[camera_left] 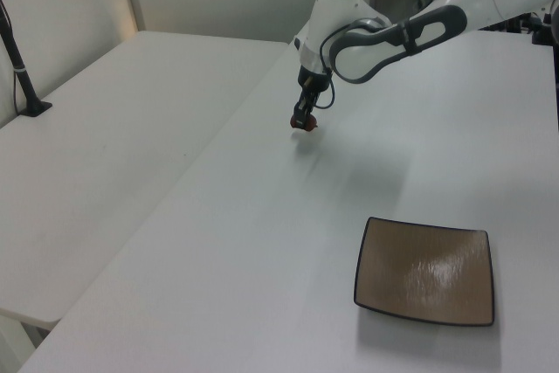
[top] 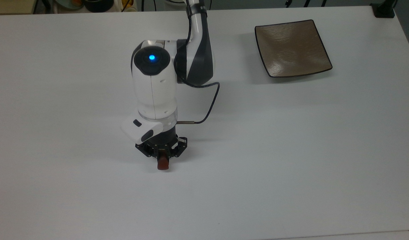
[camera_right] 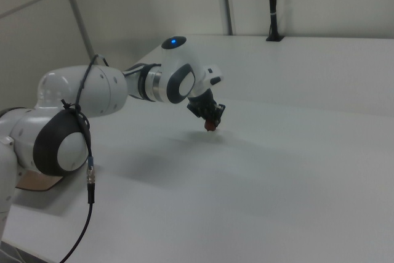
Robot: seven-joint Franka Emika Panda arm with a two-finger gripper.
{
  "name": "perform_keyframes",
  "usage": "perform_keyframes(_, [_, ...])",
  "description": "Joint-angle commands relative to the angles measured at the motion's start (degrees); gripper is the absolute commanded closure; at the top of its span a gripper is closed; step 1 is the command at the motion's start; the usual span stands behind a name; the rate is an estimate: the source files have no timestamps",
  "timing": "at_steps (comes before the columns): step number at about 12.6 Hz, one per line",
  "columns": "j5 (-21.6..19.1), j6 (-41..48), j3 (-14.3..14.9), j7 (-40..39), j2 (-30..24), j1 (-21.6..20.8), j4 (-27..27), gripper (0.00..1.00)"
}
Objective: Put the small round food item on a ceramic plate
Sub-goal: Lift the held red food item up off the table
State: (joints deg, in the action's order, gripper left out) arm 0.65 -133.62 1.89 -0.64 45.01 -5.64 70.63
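- One claw [top: 163, 159], black and angular, pinched tight on one small round food item [top: 163, 164], a glossy reddish-brown lump with soft rounded edges.
- In the right view that lump [camera_right: 210, 127] hangs just clear of the matte white worktop [top: 291, 150], a faint shadow under it.
- One ceramic plate [top: 292, 47], square, shallow, glossy taupe with a thin dark rim and upturned corners, sits well apart toward the top view's upper right.
- One thin dark cable [top: 209, 110] loops off the smooth white arm [top: 154, 83].

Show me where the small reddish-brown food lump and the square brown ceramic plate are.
small reddish-brown food lump [top: 163, 164]: top view, its front face below the tool.
square brown ceramic plate [top: 291, 48]: top view, its bare middle.
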Motion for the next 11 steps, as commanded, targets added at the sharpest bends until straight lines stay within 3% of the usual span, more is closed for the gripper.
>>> perform_keyframes(1, [0.8,4.2,0.1,0.3,-8.8,-0.6,5.9,0.8])
perform_keyframes(5, [0.8,15.3,0.1,0.3,-18.6,-1.8,8.5,0.8])
perform_keyframes(8, [0.8,23.3,0.1,0.2,-30.7,-3.7,15.7,0.79])
perform_keyframes(11, [0.6,30.5,0.0,-0.8,-36.8,-5.0,18.8,0.79])
